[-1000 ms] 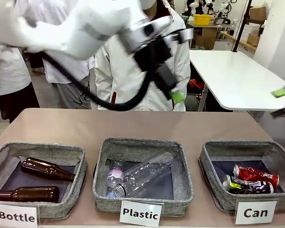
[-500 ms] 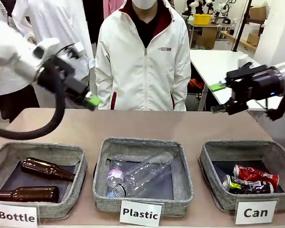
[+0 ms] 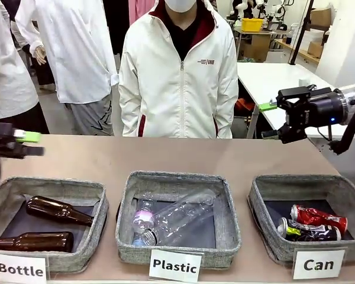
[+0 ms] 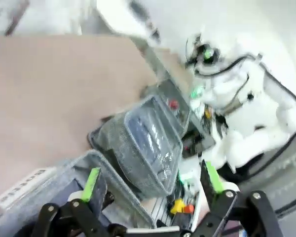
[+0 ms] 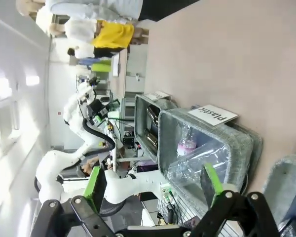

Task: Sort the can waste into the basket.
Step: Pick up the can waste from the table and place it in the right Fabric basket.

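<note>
- Nearest the camera, three grey fabric baskets stand in a row along the table [image 3: 106, 157] edge, each with a white card in front.
- The basket [image 3: 266, 201] at the right, marked "Can", holds both crushed cans on its dark floor: the red can [image 3: 318, 218] lies just behind the black can [image 3: 307, 232] with yellow-green print, and the two touch.
- The middle basket [image 3: 225, 207], marked "Plastic", holds clear plastic bottles [image 3: 174, 220] lying on their sides.
- The left basket [image 3: 77, 190], marked "Bottle", holds two brown glass bottles [image 3: 58, 210], apart from each other.
- Farther back at the left edge, the left gripper [image 3: 22, 144] hangs above the table; its wrist view shows the green-padded fingers [image 4: 92, 183] spread wide with nothing between them.
- At the right, the right gripper [image 3: 269, 121] is raised above the far side of the table, behind the "Can" basket; its fingers [image 5: 209, 179] stand wide apart and empty.
- Across the table stands a person in a white jacket [image 3: 177, 77].
</note>
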Motion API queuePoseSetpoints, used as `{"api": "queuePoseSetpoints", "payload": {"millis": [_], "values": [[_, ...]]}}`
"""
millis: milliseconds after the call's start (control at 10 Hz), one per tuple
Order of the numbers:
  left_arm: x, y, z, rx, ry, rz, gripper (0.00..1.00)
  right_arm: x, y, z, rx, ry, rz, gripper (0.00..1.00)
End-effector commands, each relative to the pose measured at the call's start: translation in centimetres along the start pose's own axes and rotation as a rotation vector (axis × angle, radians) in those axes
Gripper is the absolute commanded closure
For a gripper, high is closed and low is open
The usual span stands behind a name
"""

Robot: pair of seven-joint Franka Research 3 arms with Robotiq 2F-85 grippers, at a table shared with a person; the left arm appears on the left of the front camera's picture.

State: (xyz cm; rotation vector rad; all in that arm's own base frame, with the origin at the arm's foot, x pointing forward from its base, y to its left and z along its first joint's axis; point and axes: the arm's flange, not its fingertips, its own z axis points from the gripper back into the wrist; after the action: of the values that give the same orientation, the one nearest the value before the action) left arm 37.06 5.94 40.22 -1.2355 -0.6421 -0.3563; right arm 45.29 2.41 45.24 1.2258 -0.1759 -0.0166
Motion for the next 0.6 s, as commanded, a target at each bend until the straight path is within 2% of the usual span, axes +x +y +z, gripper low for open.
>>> {"api": "queuePoseSetpoints", "payload": {"millis": [0, 500], "values": [[1.81, -0.05, -3.16, 0.016, 0.128, 0.005, 0.0, -0.19, 0.23, -0.96, -0.002, 0.02, 0.005, 0.0], [1.81, -0.05, -3.16, 0.016, 0.128, 0.005, 0.0, -0.19, 0.23, -0.96, -0.002, 0.02, 0.005, 0.0]]}}
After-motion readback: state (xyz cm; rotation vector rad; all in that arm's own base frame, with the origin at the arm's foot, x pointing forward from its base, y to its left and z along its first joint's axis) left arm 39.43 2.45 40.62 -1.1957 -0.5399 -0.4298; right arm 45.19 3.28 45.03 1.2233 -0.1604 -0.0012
